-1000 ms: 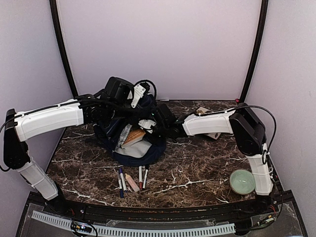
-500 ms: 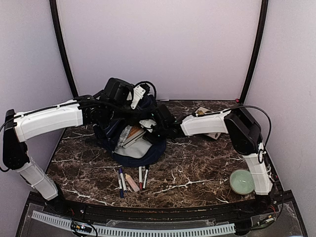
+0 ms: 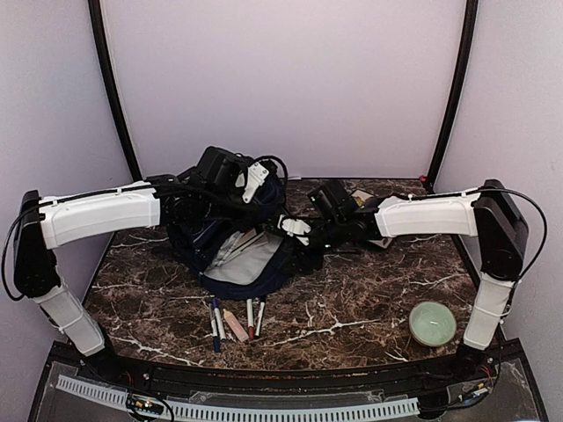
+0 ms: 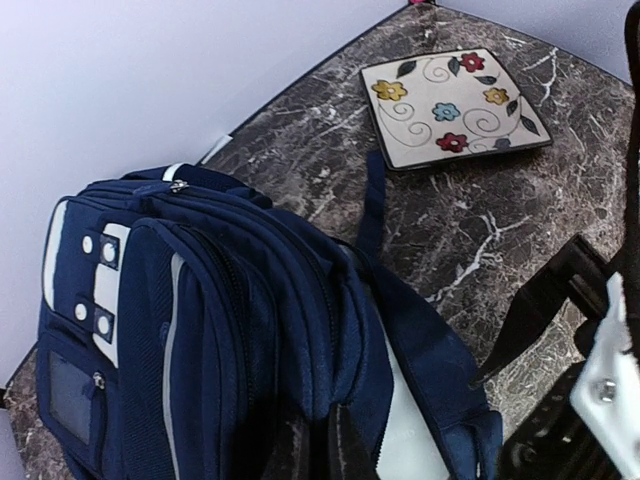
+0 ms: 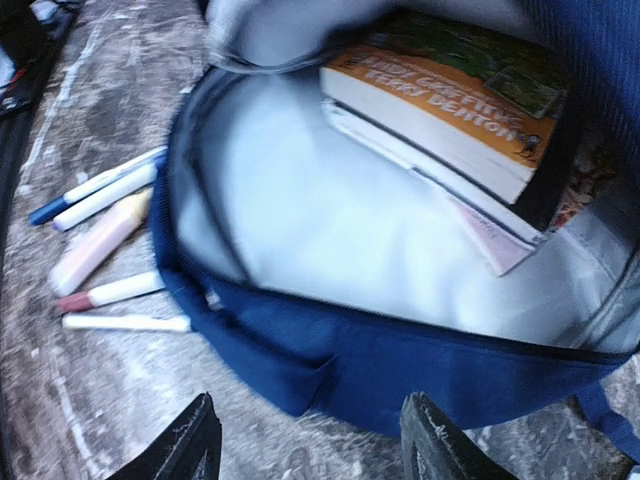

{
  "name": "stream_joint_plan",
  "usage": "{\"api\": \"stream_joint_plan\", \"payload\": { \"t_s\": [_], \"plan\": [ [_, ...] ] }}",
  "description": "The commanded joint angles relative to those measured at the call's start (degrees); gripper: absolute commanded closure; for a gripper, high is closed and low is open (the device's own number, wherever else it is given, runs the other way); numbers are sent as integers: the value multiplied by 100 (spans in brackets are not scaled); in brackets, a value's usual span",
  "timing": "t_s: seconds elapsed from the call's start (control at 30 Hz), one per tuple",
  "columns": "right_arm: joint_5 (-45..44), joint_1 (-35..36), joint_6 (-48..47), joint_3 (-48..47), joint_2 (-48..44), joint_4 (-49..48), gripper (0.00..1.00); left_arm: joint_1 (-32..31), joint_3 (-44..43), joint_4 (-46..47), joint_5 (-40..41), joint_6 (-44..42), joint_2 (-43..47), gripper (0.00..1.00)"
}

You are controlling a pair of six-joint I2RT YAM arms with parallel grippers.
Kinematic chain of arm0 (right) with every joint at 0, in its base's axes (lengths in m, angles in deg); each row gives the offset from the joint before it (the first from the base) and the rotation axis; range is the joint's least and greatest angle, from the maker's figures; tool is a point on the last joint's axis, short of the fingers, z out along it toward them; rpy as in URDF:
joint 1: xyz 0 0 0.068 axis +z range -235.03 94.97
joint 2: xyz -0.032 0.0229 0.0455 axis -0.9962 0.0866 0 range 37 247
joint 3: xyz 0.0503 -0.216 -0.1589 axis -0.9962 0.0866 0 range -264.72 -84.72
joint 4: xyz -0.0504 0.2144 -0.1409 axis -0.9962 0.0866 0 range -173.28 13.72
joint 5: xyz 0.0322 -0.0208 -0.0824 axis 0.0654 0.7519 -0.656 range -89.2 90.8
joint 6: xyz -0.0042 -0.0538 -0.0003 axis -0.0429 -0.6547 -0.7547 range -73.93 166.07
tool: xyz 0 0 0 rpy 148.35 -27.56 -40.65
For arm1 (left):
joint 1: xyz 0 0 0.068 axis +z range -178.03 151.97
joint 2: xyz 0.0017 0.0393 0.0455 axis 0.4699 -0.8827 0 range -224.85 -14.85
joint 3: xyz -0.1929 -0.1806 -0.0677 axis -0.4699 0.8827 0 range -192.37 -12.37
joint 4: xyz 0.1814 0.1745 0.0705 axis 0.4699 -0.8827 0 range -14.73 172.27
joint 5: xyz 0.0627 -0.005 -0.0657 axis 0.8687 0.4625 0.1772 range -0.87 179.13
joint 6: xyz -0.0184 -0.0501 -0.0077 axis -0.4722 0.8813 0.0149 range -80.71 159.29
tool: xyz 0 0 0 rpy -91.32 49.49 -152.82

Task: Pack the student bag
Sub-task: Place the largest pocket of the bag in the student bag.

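1 orange book [image 5: 440,110] is in the student bag [image 4: 200,330], which lies open-mouthed at rear-left of desk [image 3: 352,308]. R fingers [image 5: 195,445] have backed out, spread wide, empty. L fingers [image 4: 345,455] clamped on bag fabric; pens [image 5: 100,190] prob next.

The student bag [image 3: 246,264] is being seen left of centre on the table [image 3: 352,299], its mouth turned toward the near edge. Books [image 5: 440,110] are being held stacked inside that mouth. Pens [image 3: 251,316] are being seen in a row just before the bag. A plate [image 4: 455,105] is being seen behind and right of it, and a bowl [image 3: 432,323] well apart at the near right.
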Motion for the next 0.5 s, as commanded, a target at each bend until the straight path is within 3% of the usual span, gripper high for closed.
{"api": "stream_joint_plan", "payload": {
  "t_s": [0.0, 0.13, 0.2, 0.27, 0.47],
  "plan": [
    [990, -69, -433, 285, -341, 832, 38, -86, -266, 555, -769, 125, -489, 98],
    [1347, -77, -617, 453, -514, 1177, 39, -57, -361, 574, -1005, 176, -983, 91],
    [1372, -99, -609, 541, -526, 1232, 39, 10, -486, 446, -1196, 252, -1203, 74],
    [1339, -134, -595, 589, -535, 1266, 39, 28, -659, 238, -1297, 312, -1315, 63],
    [1470, -248, -716, 484, -560, 1627, 40, 36, -330, 149, -1689, 486, -343, 49]
  ]
}}
